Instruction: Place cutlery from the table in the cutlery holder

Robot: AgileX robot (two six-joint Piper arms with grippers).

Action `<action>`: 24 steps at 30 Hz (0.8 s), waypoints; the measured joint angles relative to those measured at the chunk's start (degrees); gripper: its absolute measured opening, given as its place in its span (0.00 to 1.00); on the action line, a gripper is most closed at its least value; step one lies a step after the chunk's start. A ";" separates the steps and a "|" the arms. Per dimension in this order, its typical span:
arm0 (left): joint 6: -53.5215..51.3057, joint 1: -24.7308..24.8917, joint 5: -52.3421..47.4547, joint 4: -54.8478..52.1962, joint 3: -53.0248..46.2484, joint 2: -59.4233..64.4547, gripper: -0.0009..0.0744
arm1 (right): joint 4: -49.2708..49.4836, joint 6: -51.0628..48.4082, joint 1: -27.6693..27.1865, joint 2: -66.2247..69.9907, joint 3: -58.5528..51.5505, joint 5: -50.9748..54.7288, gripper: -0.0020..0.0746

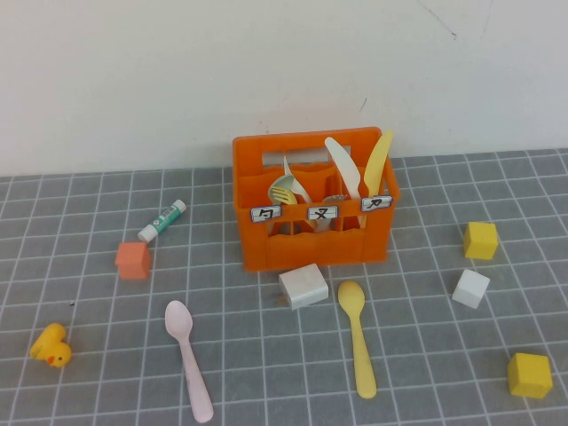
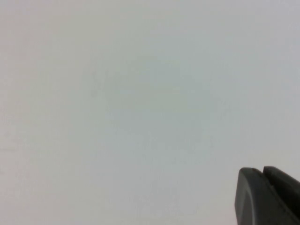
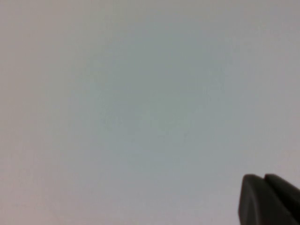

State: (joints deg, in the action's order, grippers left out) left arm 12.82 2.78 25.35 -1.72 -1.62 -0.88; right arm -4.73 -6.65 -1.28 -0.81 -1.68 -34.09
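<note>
On the grey tiled table [image 1: 106,390] lie two spoons in front of the orange cutlery holder [image 1: 315,240]. The pale pink spoon [image 1: 189,358] is front left of it, bowl towards the holder. The yellow spoon [image 1: 358,335] is front right. The holder has three white labels and holds a white knife [image 1: 344,166], a yellow knife [image 1: 377,164] and a fork. Neither arm shows in the high view. My left gripper [image 2: 261,171] is shut with nothing in it, facing a blank pale surface. My right gripper [image 3: 263,178] is shut and empty too, facing the same kind of blank surface.
A white block [image 1: 303,286] sits just before the holder between the spoons. An orange cube [image 1: 133,259] and a small tube [image 1: 161,220] lie at left, a yellow duck [image 1: 51,346] at front left. Two yellow cubes [image 1: 480,240] [image 1: 529,374] and a white cube [image 1: 470,288] stand at right.
</note>
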 joint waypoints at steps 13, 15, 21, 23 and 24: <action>6.64 0.00 0.63 -4.44 3.13 0.00 0.01 | 0.95 -0.14 0.00 0.00 10.02 12.26 0.02; 5.45 0.00 -5.54 -5.08 7.02 0.00 0.01 | 1.07 -0.14 0.00 0.00 15.47 22.83 0.02; -0.18 0.00 -25.01 -6.07 18.48 1.32 0.01 | 1.43 -0.14 0.00 5.16 30.22 48.82 0.02; -0.41 0.00 -29.21 -5.96 20.07 3.48 0.01 | 2.41 -1.10 0.00 9.32 33.38 56.81 0.02; -0.31 0.00 -32.25 -5.50 20.48 4.93 0.01 | 3.34 -2.35 0.00 11.60 34.32 59.66 0.02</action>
State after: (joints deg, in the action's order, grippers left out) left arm 12.51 2.78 -6.90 -7.22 18.86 4.05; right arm -1.38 -8.99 -1.28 10.79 32.64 25.57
